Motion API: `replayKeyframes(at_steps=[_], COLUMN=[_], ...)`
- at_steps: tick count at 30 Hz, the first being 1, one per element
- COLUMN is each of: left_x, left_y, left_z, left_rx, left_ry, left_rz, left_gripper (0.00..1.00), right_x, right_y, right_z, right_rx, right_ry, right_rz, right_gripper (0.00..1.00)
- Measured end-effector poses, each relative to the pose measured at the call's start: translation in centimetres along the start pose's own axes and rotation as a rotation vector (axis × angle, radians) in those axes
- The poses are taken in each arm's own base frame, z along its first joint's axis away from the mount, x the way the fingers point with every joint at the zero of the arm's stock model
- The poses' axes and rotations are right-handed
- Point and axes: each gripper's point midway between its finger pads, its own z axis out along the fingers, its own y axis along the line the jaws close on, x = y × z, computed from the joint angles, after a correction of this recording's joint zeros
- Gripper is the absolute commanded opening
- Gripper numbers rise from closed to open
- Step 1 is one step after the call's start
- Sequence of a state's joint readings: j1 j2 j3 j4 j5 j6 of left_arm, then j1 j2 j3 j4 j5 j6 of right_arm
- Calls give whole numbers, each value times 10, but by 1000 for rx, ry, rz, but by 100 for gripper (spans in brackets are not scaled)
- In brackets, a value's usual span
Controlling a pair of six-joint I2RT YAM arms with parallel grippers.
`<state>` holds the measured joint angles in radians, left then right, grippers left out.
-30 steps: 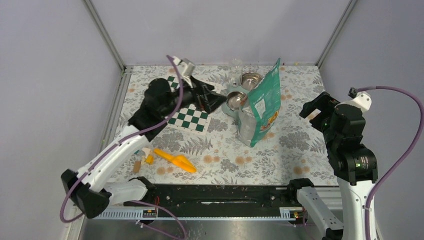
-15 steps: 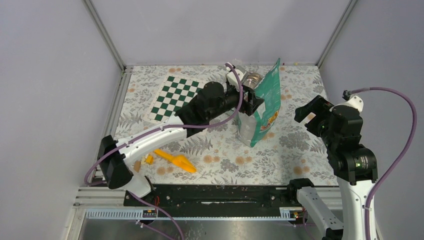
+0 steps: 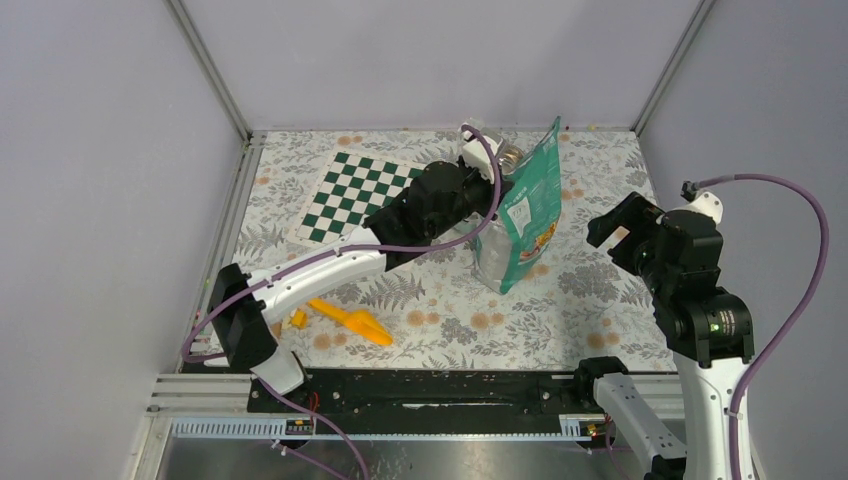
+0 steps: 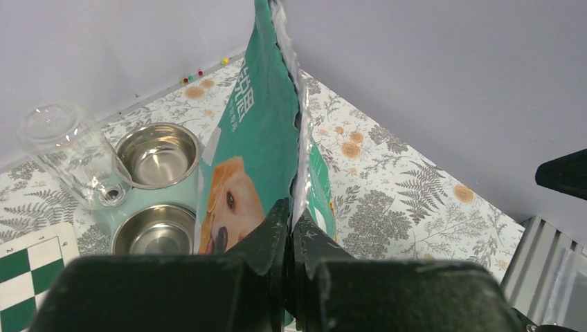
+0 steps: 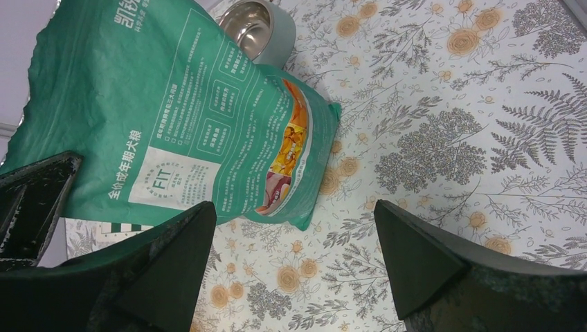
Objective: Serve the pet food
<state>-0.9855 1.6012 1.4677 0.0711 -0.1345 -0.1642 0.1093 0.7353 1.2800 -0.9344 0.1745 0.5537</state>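
The tall teal-green bag (image 3: 525, 215) with a dog picture stands upright in the middle of the table. My left gripper (image 3: 497, 195) is at its left edge. In the left wrist view the left gripper (image 4: 291, 214) is shut on the bag (image 4: 259, 131), pinching its torn silver-lined edge. No pet food shows in any view. Two empty steel bowls (image 4: 158, 127) (image 4: 156, 209) sit in a pale green stand just behind the bag. My right gripper (image 3: 618, 228) hangs open to the right of the bag. In its own view the right gripper (image 5: 294, 228) has only floral cloth between its fingers, and the bag (image 5: 187, 111) lies beyond.
An orange scoop (image 3: 350, 320) lies at the near left with small yellow bits beside it. A green-and-white checkered mat (image 3: 350, 195) lies at the back left. A clear glass cup (image 4: 69, 152) stands beside the bowls. Grey walls close in the back and sides.
My left arm swung from over the checkered mat rightwards to the bag, and its jaws closed on the bag's edge. The right gripper shifted slightly towards the bag, still open.
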Motion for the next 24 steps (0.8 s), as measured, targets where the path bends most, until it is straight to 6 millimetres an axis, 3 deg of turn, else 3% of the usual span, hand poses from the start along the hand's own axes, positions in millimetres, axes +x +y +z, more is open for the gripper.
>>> replayKeyframes(at_steps=[13,20,24], left_x=[3,5,6], left_y=[-15,-15,-12], left_z=[-19,-60,-89], left_rx=[-15,-24,-30], left_ry=[66,118,127], left_rz=[-127,-164,-171], left_gripper=[0,0,0], right_x=[-22,-19,0], right_y=[7,8,2], right_z=[-5,0,12], right_rx=[20,29,47], right_ry=[-29,-11,45], right_rz=[5,29,43], right_gripper=[94,90,88])
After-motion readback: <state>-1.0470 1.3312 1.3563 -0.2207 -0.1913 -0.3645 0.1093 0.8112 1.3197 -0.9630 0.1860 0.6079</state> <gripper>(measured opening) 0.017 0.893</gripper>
